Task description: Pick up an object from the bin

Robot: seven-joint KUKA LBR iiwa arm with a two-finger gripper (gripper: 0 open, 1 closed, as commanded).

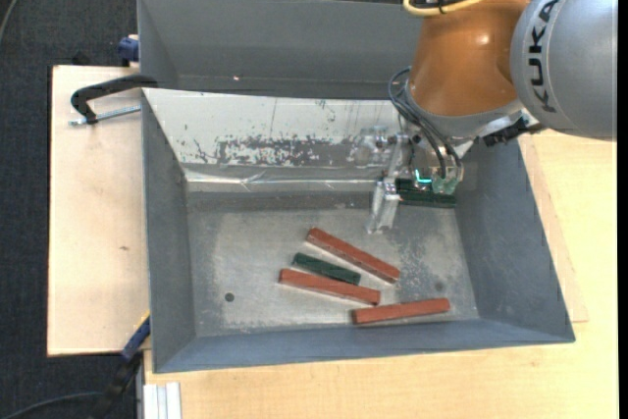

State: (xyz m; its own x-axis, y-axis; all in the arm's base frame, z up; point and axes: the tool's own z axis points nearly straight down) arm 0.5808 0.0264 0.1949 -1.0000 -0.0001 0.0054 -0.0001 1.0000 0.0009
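My gripper (380, 219) hangs low over the right back part of the bin floor, with a dark green stick seen at its fingers. Just in front of it lies a long red-brown flat stick (353, 254), slanting down to the right. Beside that stick, on its near side, a shorter dark green stick (327, 268) lies at much the same slant. A second red-brown stick (329, 287) rests right against the green one on the near side. A third red-brown stick (400, 311) lies almost level near the bin's front wall, to the right.
The sticks are clustered in the right half of the floor. The arm with its orange cover and cables leans in over the bin's right back corner. The bin walls slope steeply down to the floor.
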